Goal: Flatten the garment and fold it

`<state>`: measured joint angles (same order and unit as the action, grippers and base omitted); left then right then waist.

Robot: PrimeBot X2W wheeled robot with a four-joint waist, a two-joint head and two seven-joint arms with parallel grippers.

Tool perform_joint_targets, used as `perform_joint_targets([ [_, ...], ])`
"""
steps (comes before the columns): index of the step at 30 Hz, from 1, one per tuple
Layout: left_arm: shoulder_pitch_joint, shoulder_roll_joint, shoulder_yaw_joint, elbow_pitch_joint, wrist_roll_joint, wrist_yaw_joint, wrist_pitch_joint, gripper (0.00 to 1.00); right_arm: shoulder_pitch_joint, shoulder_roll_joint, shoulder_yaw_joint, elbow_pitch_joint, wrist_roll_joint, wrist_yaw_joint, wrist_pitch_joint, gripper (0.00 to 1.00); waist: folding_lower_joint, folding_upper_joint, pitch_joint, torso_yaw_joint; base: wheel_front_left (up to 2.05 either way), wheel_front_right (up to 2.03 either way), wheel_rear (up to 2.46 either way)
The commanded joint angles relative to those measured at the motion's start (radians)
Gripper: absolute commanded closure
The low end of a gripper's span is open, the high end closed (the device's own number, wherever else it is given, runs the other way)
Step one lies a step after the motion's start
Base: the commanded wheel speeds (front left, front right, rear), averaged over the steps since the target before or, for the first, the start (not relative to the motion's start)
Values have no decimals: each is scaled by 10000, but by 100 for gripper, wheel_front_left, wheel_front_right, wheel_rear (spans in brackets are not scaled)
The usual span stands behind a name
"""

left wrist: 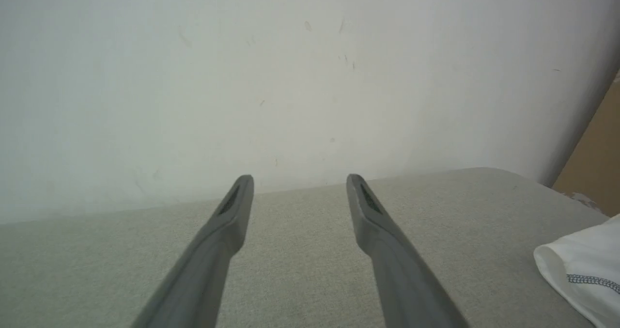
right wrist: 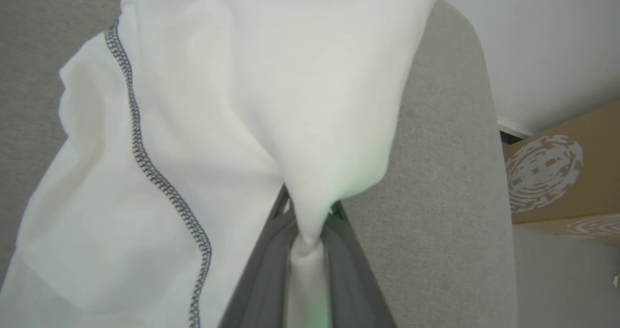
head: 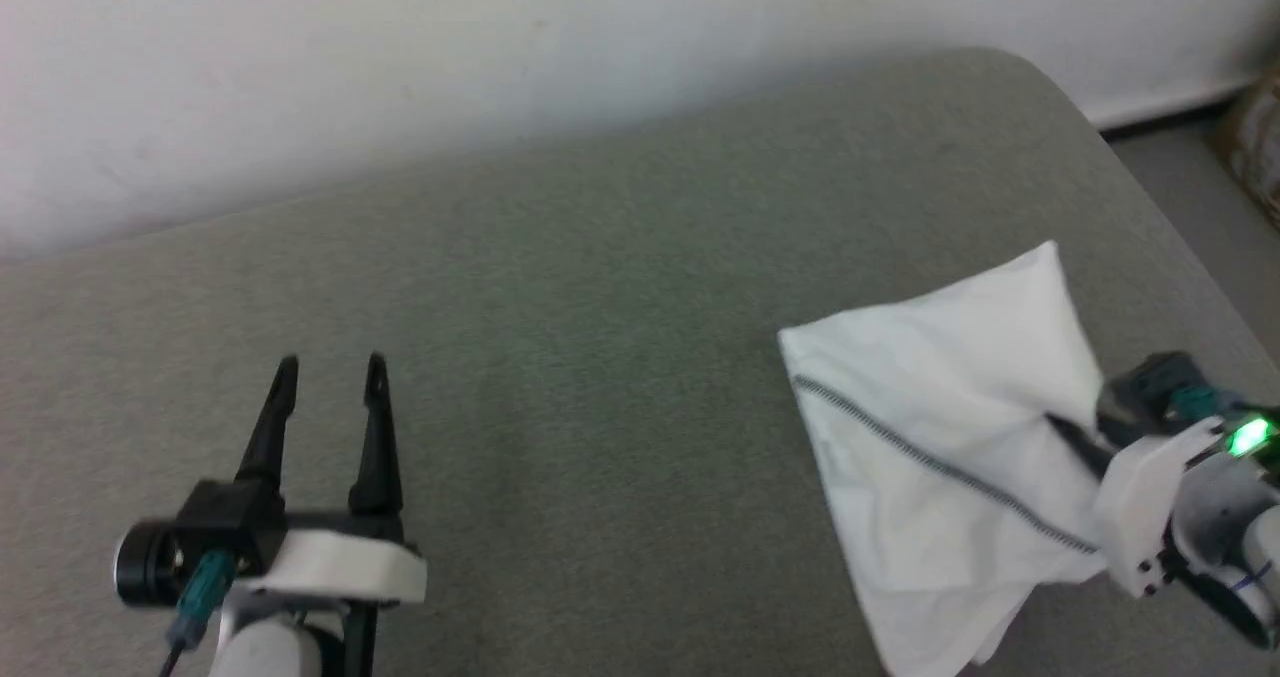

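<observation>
The left gripper hovers parted and empty over the grey table, probably waiting its turn; the garment lies bunched near the table's right edge, one fold pinched tight in the right gripper, seemingly to pull it flat

Thin smooth white cloth garment; matt grey woven tabletop.

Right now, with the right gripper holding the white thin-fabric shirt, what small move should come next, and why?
Probably the right gripper should draw the white zigzag-stitched shirt toward the middle of the grey fabric-covered table. It is shut on a pinch of cloth, the shirt lies bunched near the table's right edge, and the open left gripper hovers far off.
</observation>
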<state>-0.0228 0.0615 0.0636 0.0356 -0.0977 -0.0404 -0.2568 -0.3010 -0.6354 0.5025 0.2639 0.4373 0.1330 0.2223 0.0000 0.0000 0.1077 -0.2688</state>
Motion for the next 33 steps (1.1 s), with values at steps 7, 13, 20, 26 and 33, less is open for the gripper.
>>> perform_joint_targets([
  [7,-1930,428,-729,-336,717,-132,357,0,-1968,-66,-452,3385,671,-23,-2306,100,0,0,2961,-1724,0,0,0],
  [13,-2982,549,-1201,-665,1114,-210,651,0,-3149,-53,-793,5514,577,-23,-4111,100,0,0,3962,-1495,0,0,0],
  [20,-3608,562,-1543,-872,1369,-150,662,0,-4313,331,-1752,6610,-280,-23,-4832,51,0,0,4576,-1148,0,0,0],
  [26,-3471,537,-1552,-748,1297,1,510,0,-3553,712,-3924,5786,-1918,-23,-4838,0,0,0,4420,-938,0,0,0],
  [33,-2881,368,-1464,-296,859,212,150,0,-1948,1048,-6216,5519,-3055,-23,-4839,0,0,0,3298,-644,0,0,0],
])
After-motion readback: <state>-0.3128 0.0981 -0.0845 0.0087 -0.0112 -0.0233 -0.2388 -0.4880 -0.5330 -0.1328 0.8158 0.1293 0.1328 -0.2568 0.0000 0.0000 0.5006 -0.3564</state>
